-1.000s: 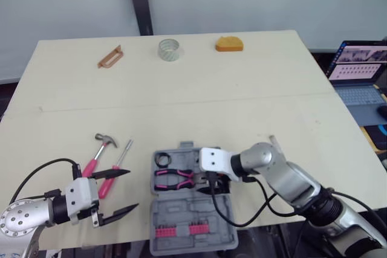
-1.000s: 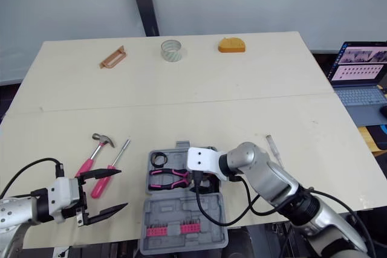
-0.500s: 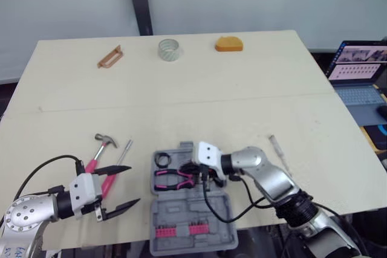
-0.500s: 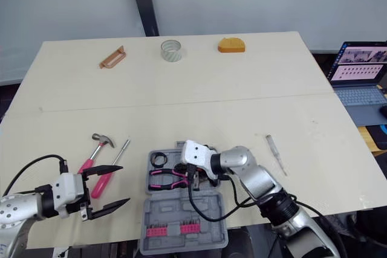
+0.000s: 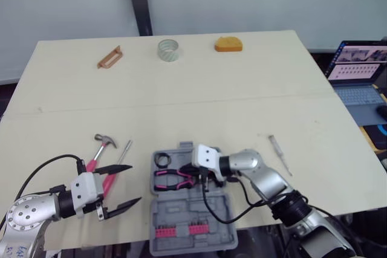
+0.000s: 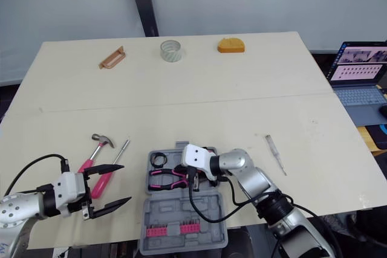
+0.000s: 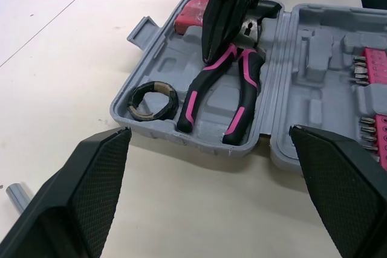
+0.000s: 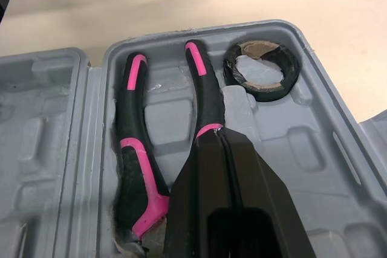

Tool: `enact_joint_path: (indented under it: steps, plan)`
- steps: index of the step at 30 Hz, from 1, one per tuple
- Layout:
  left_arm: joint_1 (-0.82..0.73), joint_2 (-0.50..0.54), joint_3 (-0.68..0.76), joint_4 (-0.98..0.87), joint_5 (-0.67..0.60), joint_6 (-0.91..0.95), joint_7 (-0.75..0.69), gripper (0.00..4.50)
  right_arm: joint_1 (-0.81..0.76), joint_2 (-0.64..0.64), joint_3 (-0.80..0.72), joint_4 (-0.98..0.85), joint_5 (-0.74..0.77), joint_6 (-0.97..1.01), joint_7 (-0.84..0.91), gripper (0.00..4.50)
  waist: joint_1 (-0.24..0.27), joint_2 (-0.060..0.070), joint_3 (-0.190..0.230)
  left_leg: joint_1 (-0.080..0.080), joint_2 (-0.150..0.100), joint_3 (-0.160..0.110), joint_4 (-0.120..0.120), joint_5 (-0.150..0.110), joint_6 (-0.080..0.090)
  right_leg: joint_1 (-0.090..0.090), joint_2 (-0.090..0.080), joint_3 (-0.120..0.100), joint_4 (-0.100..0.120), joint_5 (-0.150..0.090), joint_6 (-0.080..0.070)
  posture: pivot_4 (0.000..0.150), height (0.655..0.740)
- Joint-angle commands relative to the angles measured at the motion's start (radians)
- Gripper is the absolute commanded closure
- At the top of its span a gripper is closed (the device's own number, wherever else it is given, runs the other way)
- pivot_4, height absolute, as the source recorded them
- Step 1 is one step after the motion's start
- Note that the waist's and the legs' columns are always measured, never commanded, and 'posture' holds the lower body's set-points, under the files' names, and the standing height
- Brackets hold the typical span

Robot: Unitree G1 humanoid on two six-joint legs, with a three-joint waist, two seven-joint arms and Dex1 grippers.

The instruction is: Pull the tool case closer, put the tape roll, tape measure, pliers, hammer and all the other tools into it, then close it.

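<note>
Grey moulded plastic case (image 5: 169,211) holds pink-black pliers (image 8: 134,167); right fingers (image 8: 205,209) pressed together, left fingers (image 7: 84,197) spread.

Grey tool case (image 5: 188,211) open flat at tabletop's near edge, middle. Pink-black pliers (image 5: 173,179) and small black tape ring (image 5: 162,160) lie in its far half. Pink-handled hammer (image 5: 98,151) and screwdriver (image 5: 124,151) lie side by side left of case. Clear tape roll (image 5: 169,49) and orange bread-slice-shaped thing (image 5: 229,43) near far edge.

Grey plastic tool case (image 8: 314,149) holds pink-and-black pliers (image 8: 136,167), with a small black tape roll (image 8: 262,70) just beside them. The right gripper (image 8: 219,134), its black fingers pressed together, touches one pliers handle.
</note>
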Motion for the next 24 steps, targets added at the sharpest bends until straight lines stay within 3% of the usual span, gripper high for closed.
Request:
enact_joint_path:
  steps: [1, 13, 24]
  plan:
    - [-0.002, 0.002, 0.006, -0.015, -0.002, -0.017, 0.006, 0.00, 0.012, -0.023, 0.048, 0.039, -0.065, -0.015, 0.010, 4.47, 0.000, 0.000, 0.000, 0.000, 0.000, 0.000, 0.000, 0.000, 0.000, 0.000, 0.000, 0.000, 0.000, 0.000, 0.000, 0.150, 0.7400]
    - [-0.009, 0.003, 0.006, -0.009, 0.002, -0.020, 0.014, 0.00, -0.012, -0.058, 0.140, 0.178, -0.246, -0.132, -0.016, 4.47, 0.000, 0.003, -0.009, 0.018, 0.000, 0.002, -0.008, 0.000, 0.000, 0.013, 0.000, 0.001, -0.002, 0.000, 0.000, 0.150, 0.7400]
    - [-0.007, 0.002, 0.003, -0.011, 0.009, -0.017, 0.021, 0.00, -0.013, -0.043, 0.148, 0.215, -0.256, -0.109, 0.001, 4.47, 0.002, 0.009, -0.027, 0.023, 0.000, 0.001, -0.010, 0.000, 0.000, 0.018, 0.000, 0.001, -0.005, 0.000, 0.000, 0.150, 0.7400]
